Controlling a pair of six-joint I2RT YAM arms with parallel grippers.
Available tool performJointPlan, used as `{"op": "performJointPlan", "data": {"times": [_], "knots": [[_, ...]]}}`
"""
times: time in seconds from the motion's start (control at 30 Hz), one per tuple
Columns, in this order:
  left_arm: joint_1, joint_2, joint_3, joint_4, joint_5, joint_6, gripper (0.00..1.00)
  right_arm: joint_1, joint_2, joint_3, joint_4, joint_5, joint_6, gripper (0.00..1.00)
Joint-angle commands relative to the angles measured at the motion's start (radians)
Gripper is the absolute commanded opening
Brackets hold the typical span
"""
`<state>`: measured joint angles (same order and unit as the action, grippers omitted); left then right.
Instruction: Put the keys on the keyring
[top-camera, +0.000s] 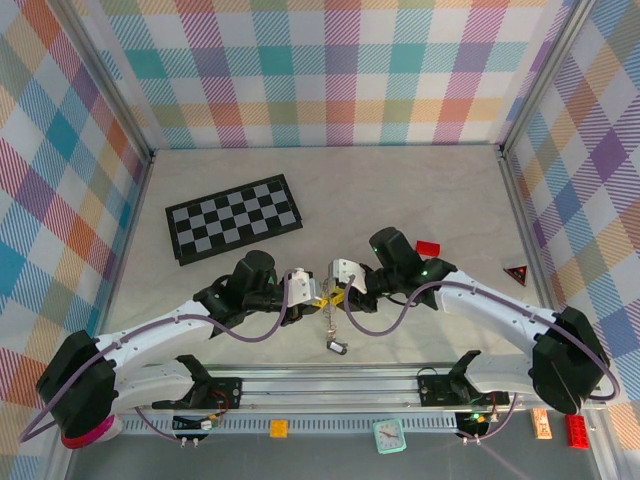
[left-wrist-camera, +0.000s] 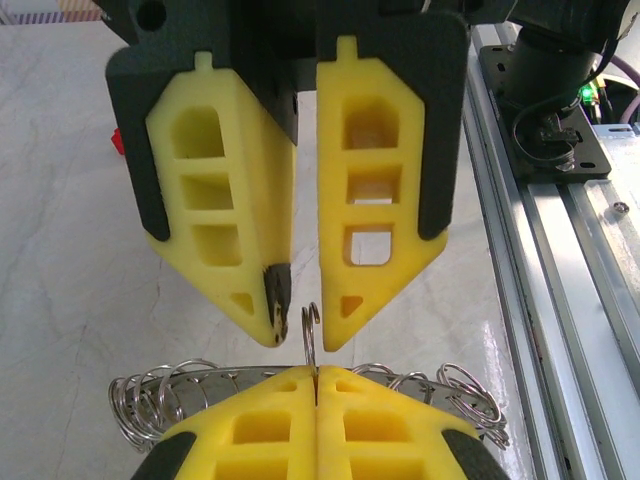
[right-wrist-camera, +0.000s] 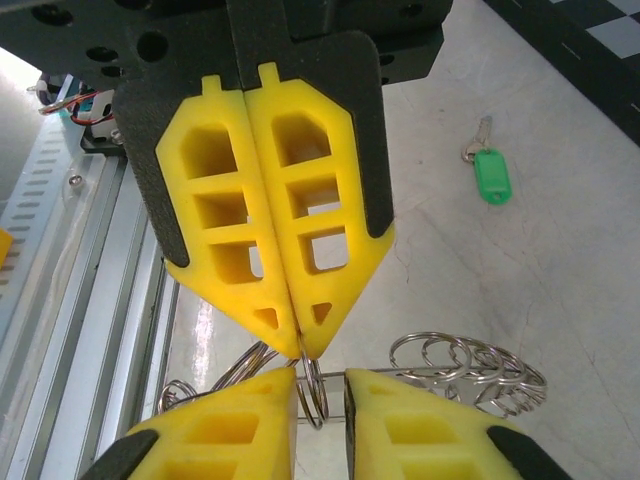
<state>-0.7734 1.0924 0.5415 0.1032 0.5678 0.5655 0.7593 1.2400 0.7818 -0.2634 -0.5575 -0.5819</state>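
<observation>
Where the two arms meet above the near middle of the surface (top-camera: 420, 190), the keyring (left-wrist-camera: 150, 395) hangs off the tabletop. It is a thin silvery ring with a wavy rim of small coils. The left pincer (left-wrist-camera: 315, 385) is closed on it, yellow fingers pressed flat together. The coils fan out to either side of those fingers in the left wrist view.

One upright loop of the ring's wire stands just past the left fingertips, in the gap between the tips of the right pincer (left-wrist-camera: 305, 338). That pincer faces the left one tip to tip. Its fingers stand a little apart on either side of the loop, and I cannot see both pads pressing on the wire.

The green key (right-wrist-camera: 490, 175) lies flat on the pale surface, well apart from the ring, with its metal blade pointing away from the pincers.

From above, a thin line runs from the pincers toward the near edge. It ends in a small dark piece with a silvery part, which looks like the black key (top-camera: 335, 347). Whether that key is threaded on the ring I cannot tell.

Farther back on the left lies a black-and-white chessboard (top-camera: 235, 217), turned at a slight angle. A small red block (top-camera: 428, 248) sits just behind the right arm. An aluminium rail (top-camera: 330, 385) runs along the near edge.
</observation>
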Motion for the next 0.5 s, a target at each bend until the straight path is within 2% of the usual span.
{"op": "performJointPlan", "data": {"times": [0.0, 0.03, 0.17, 0.2, 0.3, 0.4, 0.47], "knots": [[-0.012, -0.011, 0.043, 0.015, 0.039, -0.001, 0.0, 0.004, 0.012, 0.013, 0.01, -0.028, -0.019, 0.19], [-0.013, -0.012, 0.043, 0.015, 0.04, -0.003, 0.0, 0.005, 0.013, 0.014, 0.008, -0.028, -0.019, 0.18], [-0.013, -0.012, 0.044, 0.01, 0.033, -0.004, 0.0, 0.005, 0.008, 0.016, 0.006, -0.015, -0.025, 0.0], [-0.013, -0.013, 0.043, 0.008, 0.023, -0.007, 0.0, 0.005, 0.003, 0.013, 0.01, -0.014, -0.027, 0.0], [-0.009, -0.026, 0.018, 0.048, -0.027, -0.046, 0.14, 0.005, -0.015, -0.002, 0.026, -0.011, -0.029, 0.0], [0.028, -0.044, -0.063, 0.242, -0.015, -0.163, 0.22, 0.003, -0.036, -0.028, 0.062, -0.026, -0.021, 0.0], [0.05, -0.04, -0.126, 0.383, 0.006, -0.229, 0.23, -0.004, -0.053, -0.05, 0.098, -0.046, -0.008, 0.0]]}}
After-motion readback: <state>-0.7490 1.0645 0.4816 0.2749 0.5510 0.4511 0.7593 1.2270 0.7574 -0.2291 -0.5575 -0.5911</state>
